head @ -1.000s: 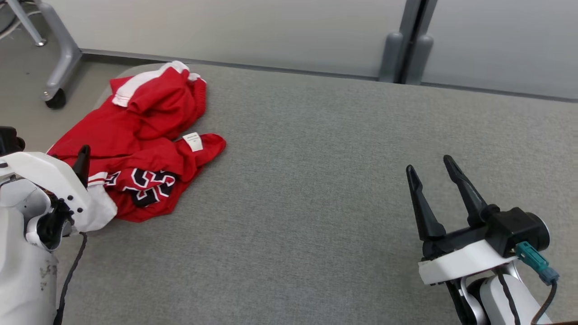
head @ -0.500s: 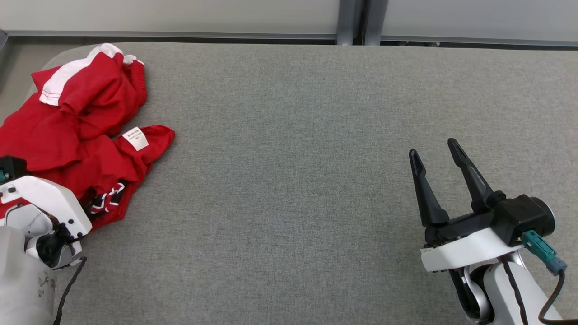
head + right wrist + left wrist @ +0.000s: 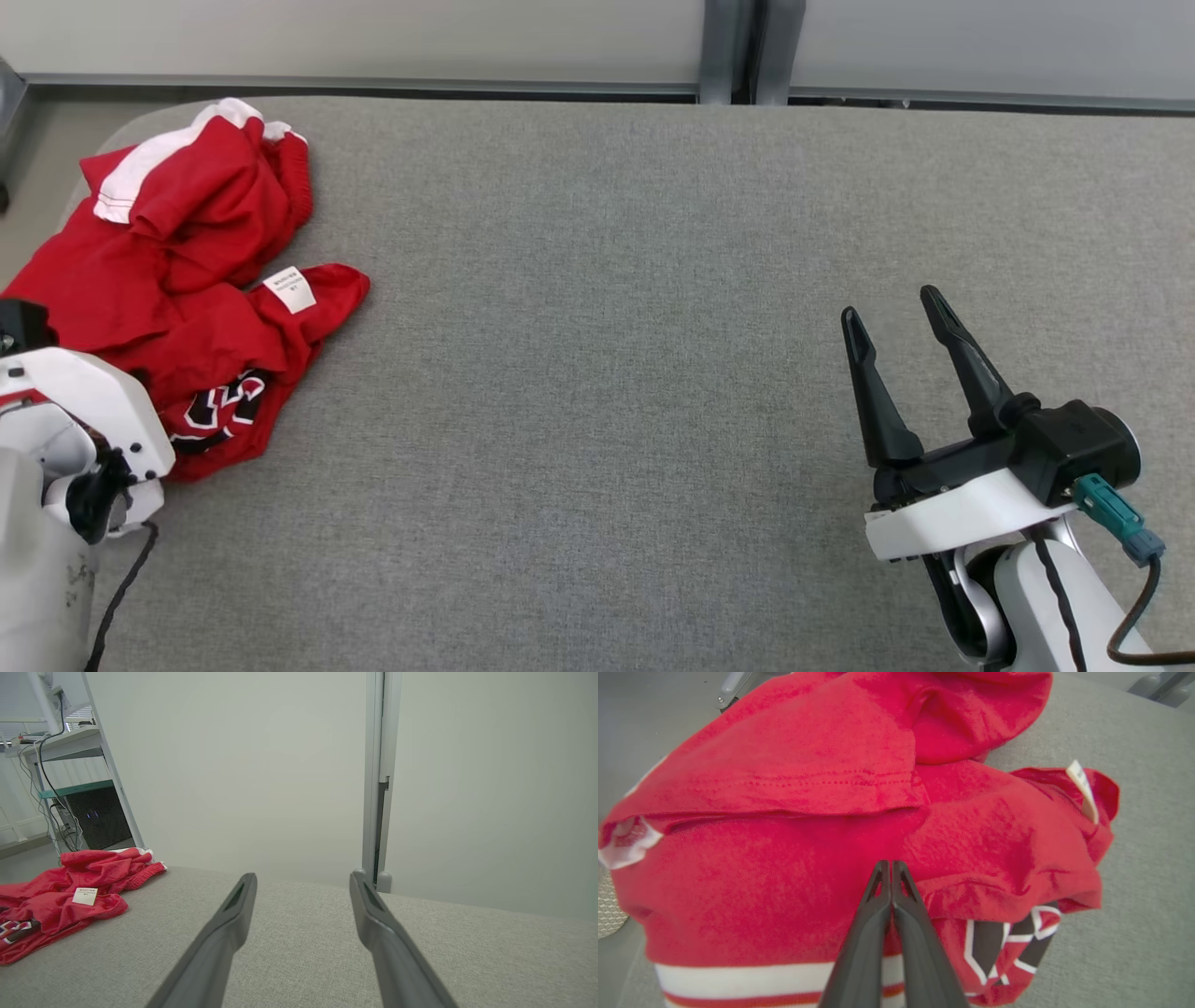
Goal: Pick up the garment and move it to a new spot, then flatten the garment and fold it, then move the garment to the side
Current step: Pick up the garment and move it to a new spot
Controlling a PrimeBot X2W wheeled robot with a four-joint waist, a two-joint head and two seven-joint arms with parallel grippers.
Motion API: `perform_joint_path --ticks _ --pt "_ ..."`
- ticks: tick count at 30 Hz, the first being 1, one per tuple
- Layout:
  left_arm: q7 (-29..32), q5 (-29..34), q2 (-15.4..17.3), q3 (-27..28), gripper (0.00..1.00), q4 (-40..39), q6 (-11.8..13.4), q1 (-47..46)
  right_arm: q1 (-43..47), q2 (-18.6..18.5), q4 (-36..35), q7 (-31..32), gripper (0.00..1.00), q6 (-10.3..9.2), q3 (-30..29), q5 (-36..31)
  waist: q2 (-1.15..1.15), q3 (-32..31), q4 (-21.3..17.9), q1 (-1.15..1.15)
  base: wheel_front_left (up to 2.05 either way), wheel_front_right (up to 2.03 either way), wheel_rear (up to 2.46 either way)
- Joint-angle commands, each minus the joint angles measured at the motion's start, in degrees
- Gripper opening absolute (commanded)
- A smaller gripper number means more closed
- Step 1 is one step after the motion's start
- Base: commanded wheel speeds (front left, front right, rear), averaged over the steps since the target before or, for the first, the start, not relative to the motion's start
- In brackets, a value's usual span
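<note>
The garment (image 3: 187, 271) is a crumpled red jersey with white stripes, a black number and a white tag, lying at the far left of the grey padded table (image 3: 607, 327). In the left wrist view my left gripper (image 3: 891, 864) is shut, its tips pinched together in the red garment (image 3: 784, 788) just above the white stripe. In the head view the left arm's white wrist (image 3: 75, 411) covers those fingers. My right gripper (image 3: 887, 303) hovers open at the right, far from the cloth. The right wrist view shows its spread gripper (image 3: 303, 875) and the garment (image 3: 70, 891) at far left.
A pale wall with a grey post (image 3: 733, 47) runs behind the table's far edge. The table's rounded left corner meets the floor (image 3: 37, 140) beside the jersey. A metal shelf with cables (image 3: 70, 742) stands beyond the left end.
The left gripper has gone from open to shut at the garment. The head camera has swung, shifting the whole picture. The right gripper stays open in place.
</note>
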Motion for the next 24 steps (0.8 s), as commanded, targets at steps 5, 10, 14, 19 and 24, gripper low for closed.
perform_joint_path --ticks 5,10,14,19,24 --pt "-1.71 0.63 2.35 -3.44 0.00 -2.98 -0.03 -2.39 1.12 0.17 0.58 -0.27 1.00 0.11 -0.27 -0.09 0.00 -2.69 0.36 0.00 0.00 0.00 0.00" --pt "-2.65 1.03 4.08 -6.68 0.00 -7.05 -0.04 -3.93 2.07 0.83 1.13 -0.27 1.00 0.11 -0.06 0.50 0.00 -5.79 -0.08 0.00 0.00 0.00 0.00" --pt "-2.28 0.41 5.33 -8.83 0.00 -11.11 -0.04 -4.49 3.10 1.38 1.40 -0.27 1.00 0.11 -0.18 0.74 0.00 -8.35 -1.10 0.00 0.00 0.00 0.00" --pt "-1.08 -0.54 6.10 -11.06 0.00 -17.54 -0.04 -4.83 4.81 1.91 1.64 -0.27 1.00 0.11 -0.55 1.00 0.00 -11.28 -3.18 0.00 0.00 0.00 0.00" --pt "0.85 -1.77 6.69 -12.50 0.00 -25.35 -0.04 -5.42 6.08 2.45 1.62 -0.28 1.00 0.11 -0.88 1.02 0.00 -13.26 -6.38 0.00 0.00 0.00 0.00"
